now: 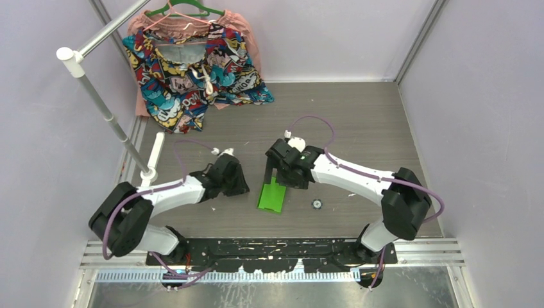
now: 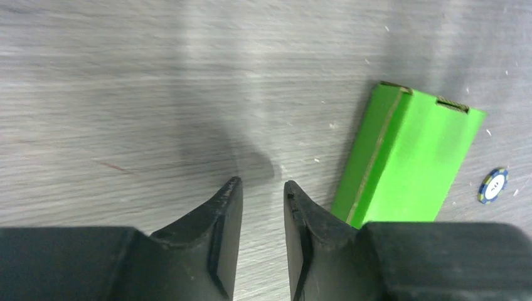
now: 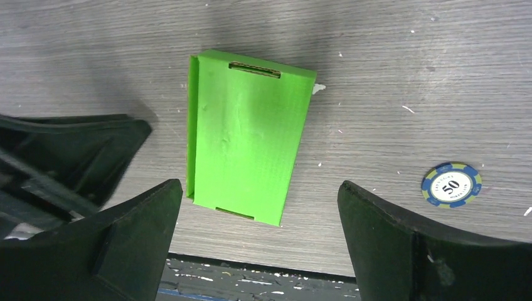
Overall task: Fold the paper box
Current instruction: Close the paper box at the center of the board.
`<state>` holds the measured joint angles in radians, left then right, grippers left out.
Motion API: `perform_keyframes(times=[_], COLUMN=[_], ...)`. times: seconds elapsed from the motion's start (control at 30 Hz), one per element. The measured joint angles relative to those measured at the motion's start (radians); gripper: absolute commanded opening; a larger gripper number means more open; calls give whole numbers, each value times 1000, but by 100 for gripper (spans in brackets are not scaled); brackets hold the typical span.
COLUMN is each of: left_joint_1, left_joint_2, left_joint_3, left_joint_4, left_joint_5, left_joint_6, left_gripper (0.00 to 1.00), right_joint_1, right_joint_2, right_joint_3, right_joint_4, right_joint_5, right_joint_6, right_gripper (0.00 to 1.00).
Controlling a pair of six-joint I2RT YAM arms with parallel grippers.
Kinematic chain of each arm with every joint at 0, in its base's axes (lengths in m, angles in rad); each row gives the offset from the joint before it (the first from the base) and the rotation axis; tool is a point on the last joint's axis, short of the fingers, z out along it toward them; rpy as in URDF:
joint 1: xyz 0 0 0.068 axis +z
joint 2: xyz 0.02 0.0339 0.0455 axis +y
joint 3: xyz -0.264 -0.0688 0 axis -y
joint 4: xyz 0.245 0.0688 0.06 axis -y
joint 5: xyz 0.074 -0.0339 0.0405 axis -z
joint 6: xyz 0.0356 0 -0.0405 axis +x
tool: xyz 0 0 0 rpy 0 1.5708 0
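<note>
The paper box is a lime-green folded flat rectangular box lying on the grey wooden table, between the two arms. In the right wrist view the paper box lies flat with slots at both short ends. My right gripper is wide open and empty, hovering above the box's far end, not touching it; from above the right gripper is at the box's far end. My left gripper is empty, its jaws a narrow gap apart, just left of the box; from above the left gripper is apart from the box.
A blue poker chip lies on the table right of the box, also in the right wrist view. A colourful patterned garment on a green hanger lies at the back left. A white rack pole slants at the left. The table's front edge is close.
</note>
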<state>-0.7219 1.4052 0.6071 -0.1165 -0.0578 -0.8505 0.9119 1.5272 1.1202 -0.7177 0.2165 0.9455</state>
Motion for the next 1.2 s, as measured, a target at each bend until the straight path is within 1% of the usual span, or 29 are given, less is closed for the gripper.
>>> perform_keyframes(times=[0.13, 0.17, 0.2, 0.23, 0.27, 0.33, 0.37, 0.4, 0.47, 0.5, 0.7, 0.87, 1.03, 1.1, 1.2], left_joint_1=[80, 88, 89, 89, 89, 88, 88, 88, 87, 85, 52, 4, -99, -130, -120], left_joint_2=[-62, -74, -84, -93, -97, -99, -98, -96, -75, -55, 66, 137, 203, 226, 251], left_joint_3=[-25, -23, -20, -14, -9, 7, 12, 15, 27, 34, 58, 112, 186, 228, 257], left_joint_4=[-32, -44, -53, -61, -66, -66, -63, -56, -45, -37, -15, -3, -13, -53, -60], left_joint_5=[28, 41, 52, 68, 77, 95, 104, 112, 131, 138, 139, 128, 86, 46, 40], left_joint_6=[21, 27, 32, 41, 44, 48, 48, 51, 55, 55, 55, 46, 28, 27, 11], left_gripper=[36, 35, 32, 26, 18, 3, 1, 0, 0, 0, 0, 0, 0, 0, 0], right_joint_1=[-3, -3, -5, -6, -9, -15, -19, -24, -33, -37, -43, -43, -21, -3, -12], right_joint_2=[49, 61, 71, 77, 79, 76, 72, 69, 67, 67, 65, 97, 175, 205, 219], right_joint_3=[27, 27, 27, 26, 24, 9, -1, -13, -33, -37, -73, -130, -101, -64, -48], right_joint_4=[-29, -35, -47, -56, -62, -61, -59, -58, -60, -64, -58, -33, 8, -45, -72], right_joint_5=[15, 22, 29, 37, 40, 48, 50, 53, 59, 61, 72, 50, 27, 39, 27], right_joint_6=[35, 45, 56, 66, 75, 94, 103, 110, 126, 133, 166, 181, 182, 171, 177], right_gripper=[100, 99, 97, 91, 83, 61, 43, 29, 11, 8, 6, 1, 2, 2, 2])
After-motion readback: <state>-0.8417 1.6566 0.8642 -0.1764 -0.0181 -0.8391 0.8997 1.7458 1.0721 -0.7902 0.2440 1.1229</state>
